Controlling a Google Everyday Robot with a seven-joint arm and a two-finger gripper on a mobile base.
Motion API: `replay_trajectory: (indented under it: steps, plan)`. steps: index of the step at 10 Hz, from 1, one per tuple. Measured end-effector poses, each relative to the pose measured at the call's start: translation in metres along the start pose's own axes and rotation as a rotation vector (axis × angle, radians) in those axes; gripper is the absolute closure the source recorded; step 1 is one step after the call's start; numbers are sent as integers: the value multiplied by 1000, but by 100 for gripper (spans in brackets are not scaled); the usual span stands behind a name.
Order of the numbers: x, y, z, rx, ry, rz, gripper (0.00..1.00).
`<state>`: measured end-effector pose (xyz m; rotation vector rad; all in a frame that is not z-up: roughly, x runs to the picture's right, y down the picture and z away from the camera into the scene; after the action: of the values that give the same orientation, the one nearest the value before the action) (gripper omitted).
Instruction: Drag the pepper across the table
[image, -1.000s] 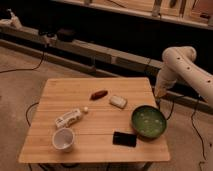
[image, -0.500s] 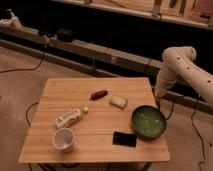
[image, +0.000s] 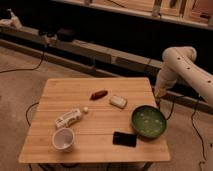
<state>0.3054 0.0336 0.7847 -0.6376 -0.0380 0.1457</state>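
The pepper (image: 98, 94) is small, dark red-brown and tapered. It lies on the light wooden table (image: 65, 90), a little back of centre. The white arm (image: 181, 62) reaches down from the right. Its gripper (image: 159, 96) hangs at the table's right edge, above the back right corner. It is well to the right of the pepper and does not touch it.
A pale block (image: 118, 101) lies just right of the pepper. A green bowl (image: 148, 121) sits at the front right, with a flat black object (image: 124, 139) beside it. A white bottle (image: 68, 118) lies on its side at the left, and a white cup (image: 63, 139) stands in front of it.
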Motion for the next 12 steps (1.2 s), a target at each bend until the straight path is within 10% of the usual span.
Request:
replay_trajectory:
  steps: [3,5,9,12]
  plan:
    - [-67,-26,-14,49,-173,-169,78]
    - [-117,-38,-18,49,-263,-294,65]
    - [-181,-63,-5,104,-319,-446,28]
    - [-187,-67,-3,126,-324,-458,25]
